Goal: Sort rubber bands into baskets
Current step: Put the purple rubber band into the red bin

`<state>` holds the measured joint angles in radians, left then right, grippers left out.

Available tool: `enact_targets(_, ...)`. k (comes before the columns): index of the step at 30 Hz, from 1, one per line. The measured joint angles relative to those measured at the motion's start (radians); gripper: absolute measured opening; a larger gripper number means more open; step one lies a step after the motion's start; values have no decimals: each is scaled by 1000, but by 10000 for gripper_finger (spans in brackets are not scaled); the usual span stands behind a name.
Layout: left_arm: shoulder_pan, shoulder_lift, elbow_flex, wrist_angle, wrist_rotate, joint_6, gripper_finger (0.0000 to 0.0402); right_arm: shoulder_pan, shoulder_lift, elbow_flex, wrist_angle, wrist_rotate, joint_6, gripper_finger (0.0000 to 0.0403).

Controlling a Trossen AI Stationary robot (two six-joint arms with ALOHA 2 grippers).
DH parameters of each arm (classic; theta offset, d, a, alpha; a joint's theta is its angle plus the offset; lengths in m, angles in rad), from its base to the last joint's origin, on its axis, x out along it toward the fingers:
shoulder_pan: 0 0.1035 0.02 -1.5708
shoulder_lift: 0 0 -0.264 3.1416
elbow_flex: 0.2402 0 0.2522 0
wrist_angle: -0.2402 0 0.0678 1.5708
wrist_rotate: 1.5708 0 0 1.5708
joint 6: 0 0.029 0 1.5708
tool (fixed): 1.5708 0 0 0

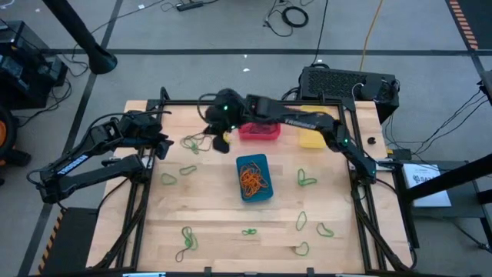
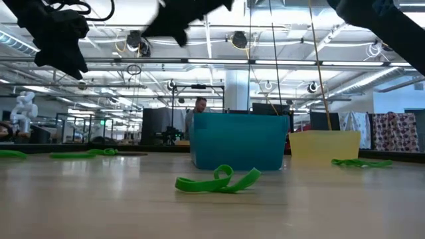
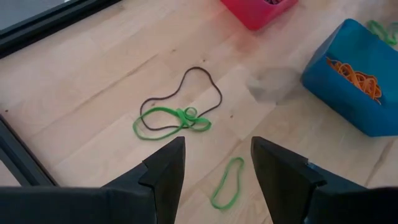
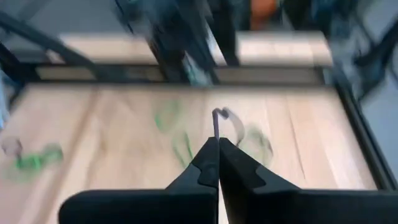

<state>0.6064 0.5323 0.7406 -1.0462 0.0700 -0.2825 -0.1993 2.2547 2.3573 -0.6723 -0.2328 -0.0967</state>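
My right gripper [image 1: 221, 141] reaches across the table's far part, left of the red basket [image 1: 259, 131], and is shut on a thin dark rubber band [image 4: 219, 117]. My left gripper [image 3: 217, 165] is open and empty above a green band [image 3: 168, 121] tangled with a dark brown band [image 3: 186, 87] lying flat on the table; it also shows in the high view [image 1: 163, 145]. The blue basket [image 1: 254, 178] in the middle holds orange bands [image 3: 357, 74]. The yellow basket [image 1: 311, 137] stands right of the red one. My right gripper pinches the dark band between its two shut fingertips [image 4: 208, 163]. A short piece of the band [image 4: 217, 124] sticks out past the tips. The fingers hide the rest of it.
Green bands lie scattered on the wood: near the left [image 1: 167, 179], right of the blue basket [image 1: 307, 179], and several along the near part [image 1: 187, 238] [image 1: 301, 248]. One lies close to the low camera [image 2: 219, 180]. A black frame rail [image 1: 350, 146] borders the table.
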Motion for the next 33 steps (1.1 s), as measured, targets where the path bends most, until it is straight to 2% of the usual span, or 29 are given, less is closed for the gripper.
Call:
enact_targets(8, 0, 0, 0, 0, 0, -1, 191, -142, -22, -7, -440, 1, -77, 0)
enact_targets(11, 0, 0, 0, 0, 0, -1, 191, -192, -11, -32, -527, 6, -97, 0)
enact_targets(13, 0, 0, 0, 0, 0, -1, 191, -219, -11, -66, -533, 21, -99, 0)
enact_targets(17, 0, 0, 0, -1, 0, -24, 191, -265, -11, -120, -533, 123, -103, 0)
enact_targets(23, 0, 0, 0, -4, 1, -34, 191, -313, -11, -159, -522, 359, -54, 0)
enact_targets(28, 0, 0, 0, -4, 1, -35, 191, -316, -11, -159, -507, 482, -37, 0)
enact_targets(33, 0, 0, 0, -4, 1, -31, 191, -314, -11, -159, -501, 496, -28, 0)
